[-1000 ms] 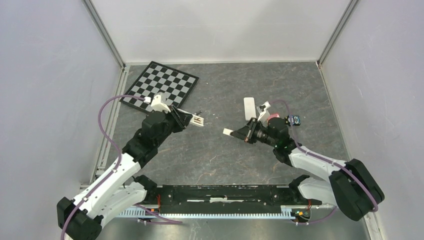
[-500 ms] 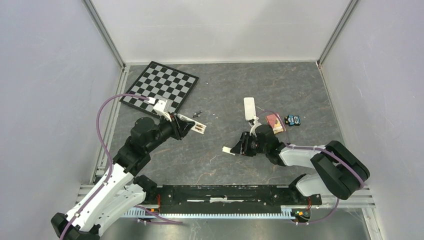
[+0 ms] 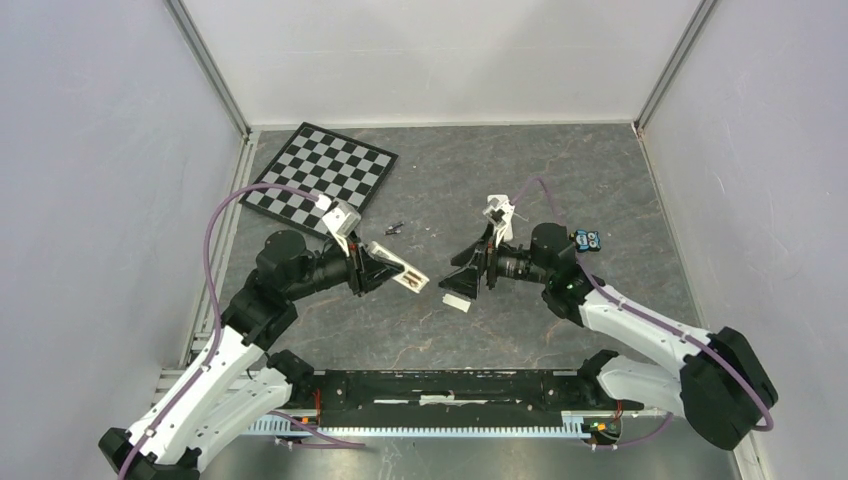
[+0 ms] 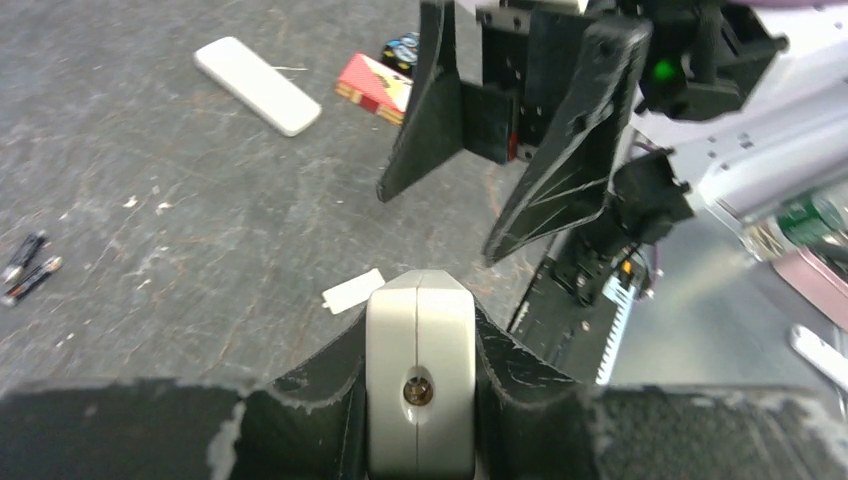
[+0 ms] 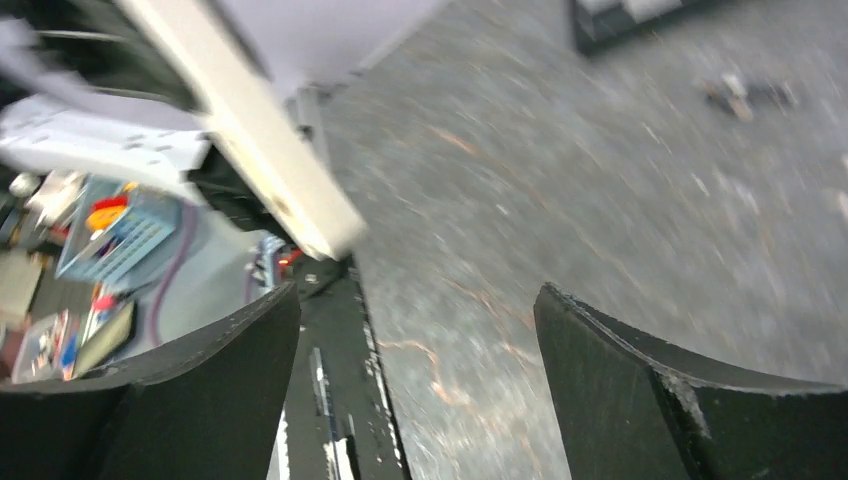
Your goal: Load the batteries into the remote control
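Note:
My left gripper (image 3: 380, 270) is shut on the white remote control (image 3: 402, 272), which it holds above the table and points toward the right arm. The left wrist view shows the remote's end (image 4: 420, 370) clamped between the jaws. Facing it, my right gripper (image 3: 452, 275) stands wide open and empty; its dark fingers (image 4: 430, 120) hang just beyond the remote. A small white cover plate (image 3: 458, 302) lies on the table under the right gripper. The batteries (image 3: 395, 228) lie loose on the table behind the remote, and show again (image 4: 25, 268) at the left.
A chessboard (image 3: 320, 170) lies at the back left. A long white bar (image 4: 255, 70), a red box (image 4: 375, 82) and a small toy car (image 3: 588, 239) sit behind the right arm. Walls enclose the table on three sides.
The right gripper opened and let go of the small white plate, which now lies on the table. The left arm carried the remote forward and right, toward the right gripper.

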Controlling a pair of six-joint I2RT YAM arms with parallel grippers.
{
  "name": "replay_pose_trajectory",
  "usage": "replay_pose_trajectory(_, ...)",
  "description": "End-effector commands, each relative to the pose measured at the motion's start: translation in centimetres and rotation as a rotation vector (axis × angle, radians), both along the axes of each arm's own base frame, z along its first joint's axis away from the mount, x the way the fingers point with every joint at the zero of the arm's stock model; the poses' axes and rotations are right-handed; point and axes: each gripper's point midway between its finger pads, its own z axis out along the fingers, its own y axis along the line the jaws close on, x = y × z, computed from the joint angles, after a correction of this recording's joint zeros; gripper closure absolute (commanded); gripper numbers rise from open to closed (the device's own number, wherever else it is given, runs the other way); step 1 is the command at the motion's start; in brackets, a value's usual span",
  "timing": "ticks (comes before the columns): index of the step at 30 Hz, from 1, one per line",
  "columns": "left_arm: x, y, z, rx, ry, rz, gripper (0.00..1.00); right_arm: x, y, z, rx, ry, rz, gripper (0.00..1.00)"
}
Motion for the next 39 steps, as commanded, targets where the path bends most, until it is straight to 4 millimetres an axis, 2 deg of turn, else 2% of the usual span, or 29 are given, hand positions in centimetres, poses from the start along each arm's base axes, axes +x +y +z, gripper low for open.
replay_pose_trajectory(1,-3.2,-1.2,2.9,-0.021,-0.117,-0.227,0.98,-4.5,1.9,8.3,0.174,-0.319,0.347,0.08)
replay_pose_trajectory(7,-5.3,-2.0,4.0,-0.061,-0.126,-0.368,0.98,-6.0,3.6,9.6,0.182,-0.361,0.464,0.08)
replay_pose_trajectory(11,-5.4,-2.2,4.8,-0.089,-0.128,-0.381,0.98,-7.7,4.8,9.9,0.189,-0.358,0.544,0.14)
replay_pose_trajectory(13,-5.4,-2.4,5.3,-0.109,-0.130,-0.385,0.98,-8.0,5.5,9.6,0.172,-0.325,0.552,0.18)
replay_pose_trajectory(16,-5.6,-2.5,5.7,-0.127,-0.133,-0.402,0.98,-8.4,6.1,9.5,0.179,-0.263,0.576,0.44)
replay_pose_trajectory(19,-5.6,-2.7,6.0,-0.156,-0.124,-0.399,0.96,-8.3,6.4,10.3,0.226,-0.248,0.545,0.63)
replay_pose_trajectory(22,-5.2,-2.8,7.0,-0.208,-0.107,-0.361,0.72,-7.7,6.5,11.0,0.247,-0.233,0.491,0.86)
replay_pose_trajectory(23,-4.9,-2.8,7.6,-0.237,-0.093,-0.336,0.56,-7.4,6.6,11.2,0.254,-0.229,0.463,0.92)
replay_pose_trajectory(24,-4.1,-2.6,8.0,-0.266,-0.070,-0.277,0.48,-6.9,6.6,11.4,0.265,-0.221,0.429,0.98)
replay_pose_trajectory(27,-2.4,-2.1,9.3,-0.380,-0.018,-0.141,0.42,-6.4,6.4,12.5,0.333,-0.198,0.361,1.00)
replay_pose_trajectory(30,-2.6,-2.1,10.1,-0.488,-0.003,-0.149,0.47,-6.2,6.4,13.1,0.388,-0.164,0.332,1.00)
replay_pose_trajectory(33,-1.9,-2.0,9.6,-0.489,0.018,-0.104,0.55,-5.8,6.2,13.5,0.422,-0.146,0.294,1.00)
replay_pose_trajectory(34,-1.8,-2.0,9.5,-0.491,0.020,-0.102,0.63,-6.1,6.3,13.8,0.435,-0.144,0.313,1.00)
replay_pose_trajectory(36,-1.6,-2.1,9.2,-0.492,0.025,-0.101,0.94,-6.0,6.5,13.7,0.434,-0.126,0.318,1.00)
replay_pose_trajectory(37,-1.4,-2.1,9.1,-0.489,0.026,-0.092,0.98,-6.0,6.6,13.5,0.428,-0.123,0.323,0.97)
replay_pose_trajectory(38,-1.1,-2.1,9.0,-0.480,0.016,-0.080,0.98,-5.7,6.7,13.1,0.413,-0.123,0.316,0.85)
replay_pose_trajectory(39,-0.6,-1.8,8.7,-0.464,0.013,-0.045,0.98,-5.1,6.7,12.6,0.390,-0.129,0.287,0.68)
